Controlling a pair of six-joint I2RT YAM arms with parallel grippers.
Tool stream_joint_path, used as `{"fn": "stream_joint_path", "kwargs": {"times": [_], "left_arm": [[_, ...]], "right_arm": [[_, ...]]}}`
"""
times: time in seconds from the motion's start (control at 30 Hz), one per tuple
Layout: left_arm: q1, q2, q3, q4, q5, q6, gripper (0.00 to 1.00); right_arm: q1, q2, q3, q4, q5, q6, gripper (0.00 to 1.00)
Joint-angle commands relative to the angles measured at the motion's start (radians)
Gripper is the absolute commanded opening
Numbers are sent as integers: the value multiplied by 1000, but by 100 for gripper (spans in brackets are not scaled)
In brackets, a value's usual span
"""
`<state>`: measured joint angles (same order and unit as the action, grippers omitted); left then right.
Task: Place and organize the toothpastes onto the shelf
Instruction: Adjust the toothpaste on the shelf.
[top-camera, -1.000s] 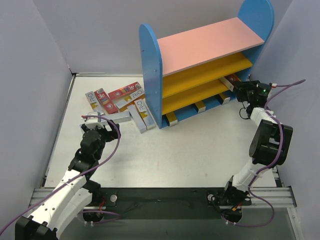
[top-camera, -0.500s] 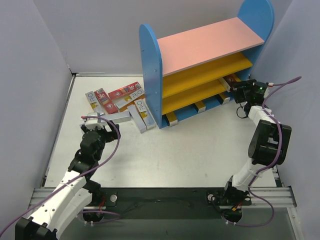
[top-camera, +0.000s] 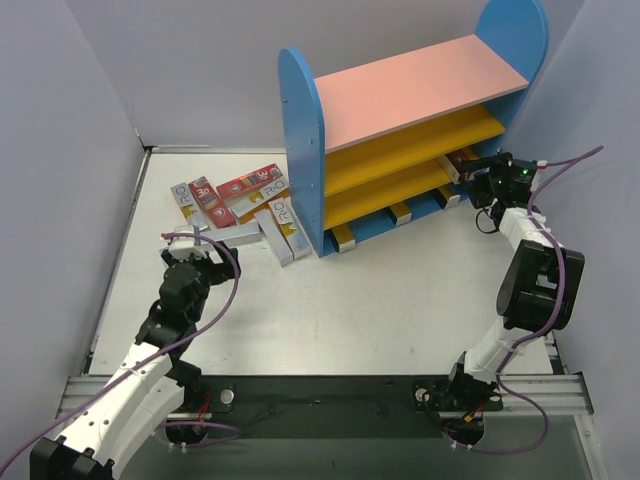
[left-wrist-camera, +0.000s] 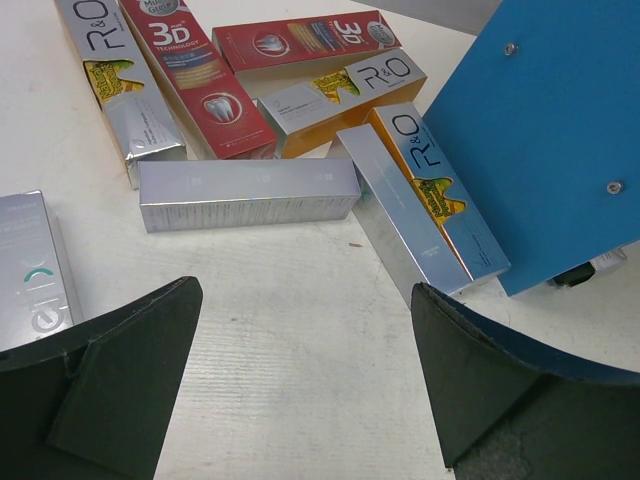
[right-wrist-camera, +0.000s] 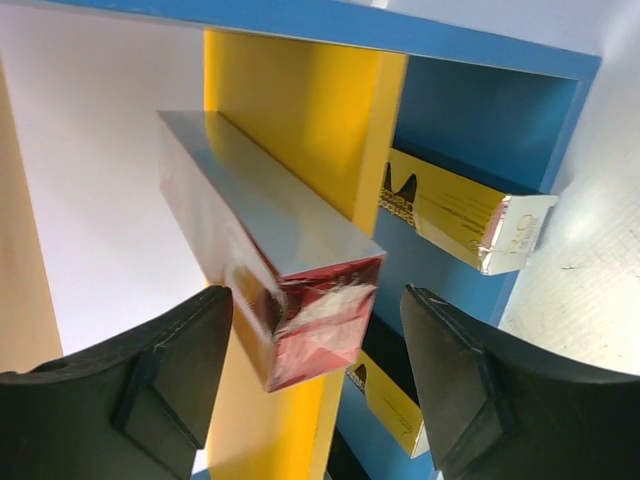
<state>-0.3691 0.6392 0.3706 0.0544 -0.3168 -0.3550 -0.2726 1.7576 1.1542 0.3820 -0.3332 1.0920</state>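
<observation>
The shelf (top-camera: 400, 90) stands at the back right, with blue side panels, a pink top and yellow boards. A silver toothpaste box with a red end (right-wrist-camera: 300, 300) lies on a yellow board at the shelf's right end. My right gripper (right-wrist-camera: 315, 300) straddles that end, open, with a gap on each side. Yellow-sided toothpastes (top-camera: 400, 212) lie on the blue base. Several more toothpastes (top-camera: 240, 205), silver, red and orange, lie in a heap left of the shelf. My left gripper (left-wrist-camera: 305, 290) hangs open over bare table just in front of a silver box (left-wrist-camera: 250, 195).
The blue left side panel (left-wrist-camera: 540, 130) stands close to the right of the heap. One silver box (left-wrist-camera: 30, 270) lies apart by my left finger. White walls close in the table on the left, the back and the right.
My right jaws have opened off the red-ended box, which now rests on the yellow board. The left arm has not moved.
</observation>
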Motion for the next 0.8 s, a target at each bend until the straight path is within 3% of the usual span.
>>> {"fn": "stream_joint_path", "kwargs": {"times": [0.0,0.37,0.53,0.77], "left_arm": [[1,-15,5,27,-1,5,97],[1,19,63,13,13,-10,97],[6,112,145,-21,-8,-32,97],[51,322,359,-116,-44,-45,97]], "right_arm": [[4,-35,49,-12,-20,-23,70],[-46,-193,6,-44,-125,-90,94],[-48,-343,-33,-276,-150,-240,99],[-8,-636,-241,-526,-107,-418,100]]}}
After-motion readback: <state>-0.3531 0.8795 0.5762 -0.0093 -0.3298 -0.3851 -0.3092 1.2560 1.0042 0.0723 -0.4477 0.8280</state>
